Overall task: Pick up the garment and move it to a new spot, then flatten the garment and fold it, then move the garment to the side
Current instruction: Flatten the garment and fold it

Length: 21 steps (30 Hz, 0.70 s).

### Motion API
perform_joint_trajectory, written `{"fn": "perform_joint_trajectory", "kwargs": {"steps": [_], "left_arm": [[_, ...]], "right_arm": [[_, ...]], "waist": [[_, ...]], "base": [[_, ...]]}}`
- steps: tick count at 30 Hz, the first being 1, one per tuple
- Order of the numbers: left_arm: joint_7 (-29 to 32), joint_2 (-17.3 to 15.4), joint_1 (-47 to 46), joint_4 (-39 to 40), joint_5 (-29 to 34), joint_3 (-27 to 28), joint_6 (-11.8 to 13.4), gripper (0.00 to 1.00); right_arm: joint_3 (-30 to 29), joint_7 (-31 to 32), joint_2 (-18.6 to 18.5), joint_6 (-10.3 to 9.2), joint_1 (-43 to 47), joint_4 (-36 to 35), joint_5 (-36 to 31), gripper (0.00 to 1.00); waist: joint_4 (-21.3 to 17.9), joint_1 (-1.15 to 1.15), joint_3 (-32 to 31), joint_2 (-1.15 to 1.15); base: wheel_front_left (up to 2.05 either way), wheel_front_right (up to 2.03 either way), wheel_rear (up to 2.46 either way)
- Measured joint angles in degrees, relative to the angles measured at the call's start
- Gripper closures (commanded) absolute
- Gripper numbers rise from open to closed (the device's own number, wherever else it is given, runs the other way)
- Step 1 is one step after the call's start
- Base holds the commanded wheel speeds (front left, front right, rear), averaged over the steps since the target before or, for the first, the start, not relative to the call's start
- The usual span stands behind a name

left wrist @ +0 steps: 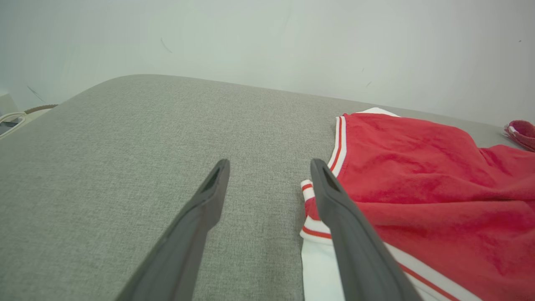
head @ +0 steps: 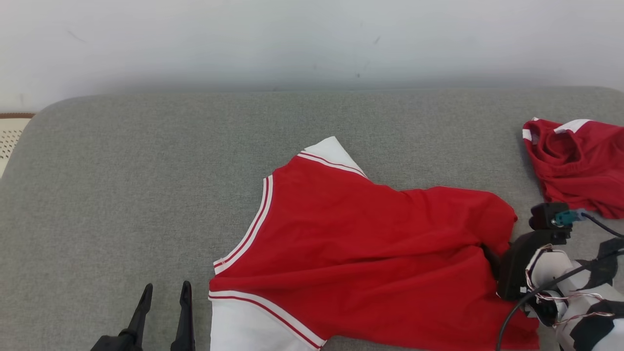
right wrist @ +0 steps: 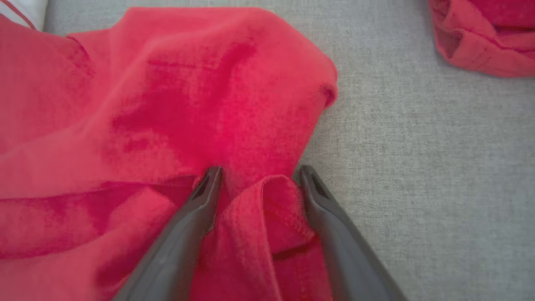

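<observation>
The garment is a red jersey with white, red-striped trim, spread with wrinkles on the grey padded surface. My left gripper stands open just left of the garment's white-trimmed corner; in the left wrist view the gripper has mostly bare grey surface between its fingers, with that corner showing beside the right finger. My right gripper is at the garment's right edge, fingers open on either side of a raised fold of red cloth. In the head view its fingertips are tucked under the cloth's edge.
A second red and white cloth lies bunched at the far right, also seen as a crumpled red cloth in the right wrist view. A pale wall backs the surface. A white perforated object sits off the left edge.
</observation>
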<state>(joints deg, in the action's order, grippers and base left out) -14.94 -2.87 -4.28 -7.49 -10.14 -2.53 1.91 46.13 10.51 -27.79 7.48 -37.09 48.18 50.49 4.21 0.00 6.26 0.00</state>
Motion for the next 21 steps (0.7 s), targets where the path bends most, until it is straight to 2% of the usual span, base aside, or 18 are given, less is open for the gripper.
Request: {"fn": "perform_joint_trajectory", "kwargs": {"steps": [1,4,10,16,21], "left_arm": [[0.0,0.0,-0.2,0.0,0.0,-0.1,0.0,0.00],[0.0,0.0,-0.6,-0.2,0.0,-0.1,0.0,0.00],[0.0,0.0,-0.6,-0.7,0.0,0.0,-0.3,0.00],[0.0,0.0,-0.6,-0.9,0.0,0.0,-0.3,0.00],[0.0,0.0,-0.6,-0.9,0.0,-0.1,-0.3,0.00]], "right_arm": [[0.9,-0.5,0.1,0.00,-0.5,0.1,0.1,1.00],[3.1,-2.7,0.3,0.00,-1.8,0.2,0.7,1.00],[5.6,-12.0,-0.1,0.00,-6.9,1.5,-0.3,1.00],[6.7,-19.7,0.6,0.00,-12.2,5.8,-2.3,1.00],[8.5,-21.1,2.9,0.00,-14.1,9.9,-2.6,1.00]], "waist": [[0.1,0.00,0.1,0.00],[0.6,0.00,0.3,0.00],[1.2,0.00,0.0,0.00],[2.0,0.00,-0.4,0.00],[2.6,0.00,-0.6,0.00]], "base": [[0.00,0.00,0.00],[0.00,0.00,0.00],[0.00,0.00,0.00],[0.00,0.00,0.00],[0.00,0.00,0.00]]}}
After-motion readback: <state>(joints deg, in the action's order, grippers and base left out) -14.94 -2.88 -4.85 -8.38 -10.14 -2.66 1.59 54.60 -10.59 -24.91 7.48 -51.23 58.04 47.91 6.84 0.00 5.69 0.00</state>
